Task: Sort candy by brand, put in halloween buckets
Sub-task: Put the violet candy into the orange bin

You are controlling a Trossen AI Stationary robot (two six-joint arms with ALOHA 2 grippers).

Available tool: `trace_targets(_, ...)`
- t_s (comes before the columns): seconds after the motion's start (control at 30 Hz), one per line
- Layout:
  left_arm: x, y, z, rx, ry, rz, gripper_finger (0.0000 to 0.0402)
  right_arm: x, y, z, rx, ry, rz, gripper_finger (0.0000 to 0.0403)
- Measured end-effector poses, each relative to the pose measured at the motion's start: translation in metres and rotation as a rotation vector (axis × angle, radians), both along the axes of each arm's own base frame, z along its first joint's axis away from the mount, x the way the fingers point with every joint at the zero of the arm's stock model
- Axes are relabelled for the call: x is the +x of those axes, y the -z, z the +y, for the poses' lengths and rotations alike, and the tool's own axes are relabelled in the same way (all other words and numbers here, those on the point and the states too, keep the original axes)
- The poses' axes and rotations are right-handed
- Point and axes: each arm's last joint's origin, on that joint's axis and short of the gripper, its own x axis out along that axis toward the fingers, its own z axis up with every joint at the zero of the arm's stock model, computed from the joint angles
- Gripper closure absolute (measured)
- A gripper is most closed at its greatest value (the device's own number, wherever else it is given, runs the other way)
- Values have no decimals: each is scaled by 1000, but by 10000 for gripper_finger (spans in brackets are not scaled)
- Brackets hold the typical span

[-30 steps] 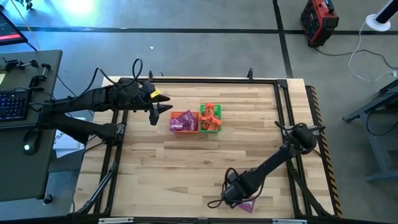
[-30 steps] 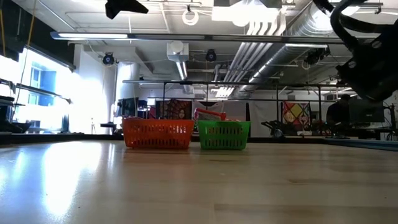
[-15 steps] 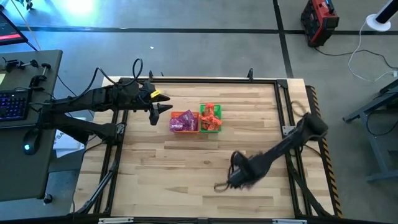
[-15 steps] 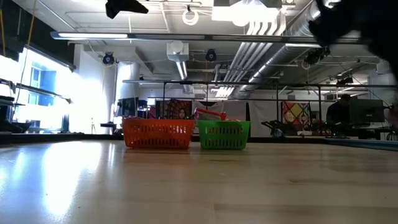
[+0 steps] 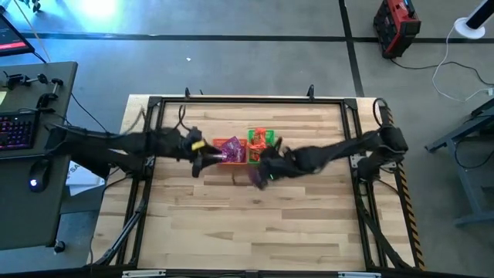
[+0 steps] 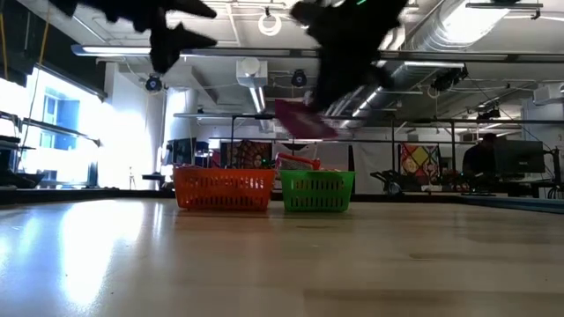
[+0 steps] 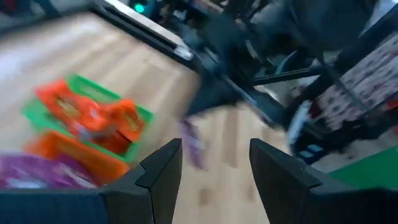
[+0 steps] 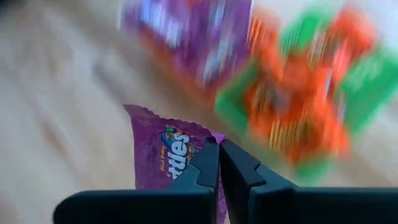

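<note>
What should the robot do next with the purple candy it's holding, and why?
Probably carry it a little farther, over the orange bucket, then let go. The right gripper is shut on the purple candy just beside the buckets, and the orange bucket holds the purple packets, while the green bucket holds orange-red ones.

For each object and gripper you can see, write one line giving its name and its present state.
Right gripper: shut on a purple candy packet, held above the table near the buckets.
Left gripper: open, empty, beside the orange bucket.
Orange bucket: upright, holds purple packets.
Green bucket: upright, holds orange-red packets.
</note>
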Motion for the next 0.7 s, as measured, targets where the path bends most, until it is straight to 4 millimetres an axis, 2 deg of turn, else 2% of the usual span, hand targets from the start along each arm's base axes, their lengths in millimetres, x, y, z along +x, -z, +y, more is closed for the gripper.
trace_targets(0.07,-1,17,-5,-70,0,-31,222,11,-3,-20,-33,30,-79,403)
trace_targets(0.17,-3,27,-9,-138,-3,-71,222,29,-7,-47,-52,53,-212,403)
trace_targets(0.33,-8,19,-8,-145,-25,-136,222,45,2,-77,-36,76,-293,403)
trace_targets(0.43,-13,11,-7,-117,-59,-186,222,53,11,-84,-10,69,-324,403)
trace_targets(0.53,-19,6,-5,-103,-89,-214,222,60,17,-83,-14,36,-344,403)
trace_targets(0.7,-23,2,-4,-102,-100,-242,222,62,24,-83,-10,34,-325,389)
